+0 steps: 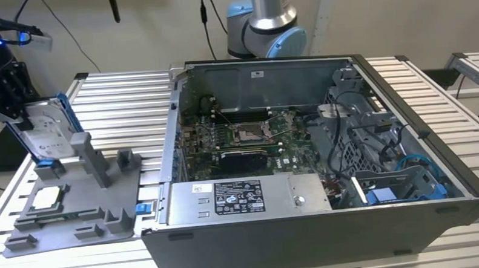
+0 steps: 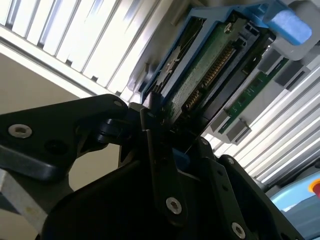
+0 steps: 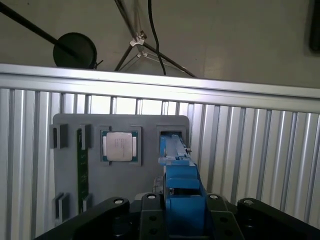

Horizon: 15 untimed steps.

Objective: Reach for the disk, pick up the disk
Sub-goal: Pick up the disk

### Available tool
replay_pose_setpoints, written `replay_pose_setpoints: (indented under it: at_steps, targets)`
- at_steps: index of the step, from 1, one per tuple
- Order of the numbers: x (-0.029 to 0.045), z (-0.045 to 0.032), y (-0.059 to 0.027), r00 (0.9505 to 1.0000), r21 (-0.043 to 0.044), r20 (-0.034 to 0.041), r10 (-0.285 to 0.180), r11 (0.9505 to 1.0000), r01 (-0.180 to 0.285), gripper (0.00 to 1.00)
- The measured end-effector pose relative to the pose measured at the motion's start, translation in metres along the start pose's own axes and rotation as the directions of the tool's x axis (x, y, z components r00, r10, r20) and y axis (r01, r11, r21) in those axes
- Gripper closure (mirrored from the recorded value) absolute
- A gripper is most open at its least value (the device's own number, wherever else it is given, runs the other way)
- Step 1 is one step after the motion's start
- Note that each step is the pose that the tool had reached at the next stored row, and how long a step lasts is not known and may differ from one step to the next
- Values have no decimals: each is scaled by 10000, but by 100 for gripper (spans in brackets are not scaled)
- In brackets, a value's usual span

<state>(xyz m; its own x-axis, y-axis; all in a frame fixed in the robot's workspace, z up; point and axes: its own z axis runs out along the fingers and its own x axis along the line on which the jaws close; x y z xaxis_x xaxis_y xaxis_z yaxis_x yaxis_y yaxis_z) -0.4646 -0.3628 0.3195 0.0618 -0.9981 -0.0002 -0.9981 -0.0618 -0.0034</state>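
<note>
The disk [image 1: 47, 131] stands on edge at the exterior view's left, silver with a white label and a bright blue bracket, over the back end of the grey fixture [image 1: 73, 208]. My gripper [image 1: 22, 119] comes down on it from above, its black fingers shut on the disk's upper edge. In the first wrist view the blue bracket [image 3: 181, 192] sits between the two black fingers [image 3: 150, 205]. The second wrist view shows the disk's green circuit board [image 2: 200, 82] and a finger [image 2: 161, 170] pressed against its edge. Whether the disk has lifted off the fixture I cannot tell.
The grey fixture [image 3: 147, 172] also holds a small square silver chip [image 3: 120, 146] [image 1: 46, 198] and a green memory stick [image 3: 82, 165]. An open computer case [image 1: 308, 228] fills the middle of the slatted metal table [image 1: 124, 96]. The arm's base [image 1: 266, 30] stands behind it.
</note>
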Motion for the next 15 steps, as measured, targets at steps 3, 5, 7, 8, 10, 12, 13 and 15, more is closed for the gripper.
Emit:
replay_pose_setpoints:
  at_steps: [3, 5, 7, 8, 10, 12, 13, 15]
  targets:
    - [0, -30, 0, 10000, 1, 0, 0, 10000, 0, 100]
    - [0, -52, 0, 10000, 1, 0, 0, 10000, 0, 100]
    - [0, -74, 0, 10000, 1, 0, 0, 10000, 0, 100]
    - [0, -86, 0, 10000, 1, 0, 0, 10000, 0, 100]
    - [0, -107, -1, 10000, 1, 0, 0, 10000, 0, 100]
    - [0, -129, -1, 10000, -1, 0, 0, 10000, 0, 100]
    - [0, -139, -1, 10000, 0, 0, 0, 10000, 0, 100]
    - [0, -162, -1, 10000, 0, 0, 0, 10000, 0, 100]
